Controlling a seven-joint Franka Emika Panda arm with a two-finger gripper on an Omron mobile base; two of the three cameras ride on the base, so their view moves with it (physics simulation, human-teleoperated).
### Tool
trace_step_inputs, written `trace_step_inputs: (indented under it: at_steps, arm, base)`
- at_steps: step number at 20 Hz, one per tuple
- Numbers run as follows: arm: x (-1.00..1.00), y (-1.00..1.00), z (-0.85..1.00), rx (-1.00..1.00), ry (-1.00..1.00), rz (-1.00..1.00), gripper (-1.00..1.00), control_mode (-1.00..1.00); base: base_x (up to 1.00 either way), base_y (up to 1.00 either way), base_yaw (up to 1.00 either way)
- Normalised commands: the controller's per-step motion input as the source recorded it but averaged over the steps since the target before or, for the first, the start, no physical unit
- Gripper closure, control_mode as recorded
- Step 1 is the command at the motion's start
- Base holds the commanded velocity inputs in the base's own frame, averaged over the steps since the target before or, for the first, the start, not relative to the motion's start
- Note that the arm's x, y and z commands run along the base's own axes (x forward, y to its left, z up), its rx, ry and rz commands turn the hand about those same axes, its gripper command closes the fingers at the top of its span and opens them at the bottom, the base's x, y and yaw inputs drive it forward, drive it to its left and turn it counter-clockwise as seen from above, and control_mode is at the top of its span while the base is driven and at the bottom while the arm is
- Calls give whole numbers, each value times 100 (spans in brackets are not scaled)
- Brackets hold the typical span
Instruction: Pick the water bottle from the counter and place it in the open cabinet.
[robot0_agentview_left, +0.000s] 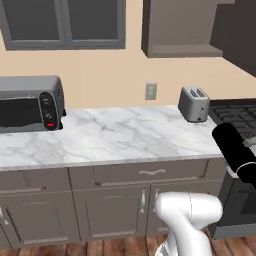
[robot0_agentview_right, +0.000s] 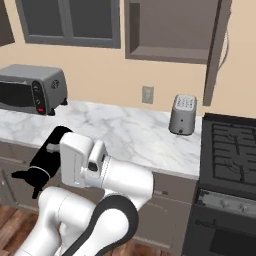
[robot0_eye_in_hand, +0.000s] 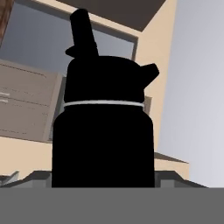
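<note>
From the left base view, the surface (robot0_agentview_left: 115, 137) carries a toaster oven (robot0_agentview_left: 30, 102) and a toaster (robot0_agentview_left: 194, 104), with no bottle standing on it. The open cabinet (robot0_agentview_left: 182, 27) hangs on the wall above the toaster.

From the right base view, the same cabinet (robot0_agentview_right: 172, 30) shows a plain, bare recess, nothing inside it that I can see. The arm is folded low in front of the surface, well below that shelf, so my guess is the move ahead is a long lift up and forward.

In the hand view, the bottle (robot0_eye_in_hand: 103, 131) sits right against the fingers, cap pointing away from them, its long axis running across the hand. I cannot tell how the fingers are set; they are hidden, though the bottle looks carried.
</note>
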Motion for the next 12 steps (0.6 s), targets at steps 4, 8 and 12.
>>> trace_step_inputs:
  at_steps: [4,8,12]
  arm:
    - [0,0,0,0,0,0,100,100]
    - [0,0,0,0,0,0,100,100]
    - [0,0,0,0,0,0,100,100]
  base:
    - [36,31,-19]
    - [42,40,-17]
    - [48,35,-14]
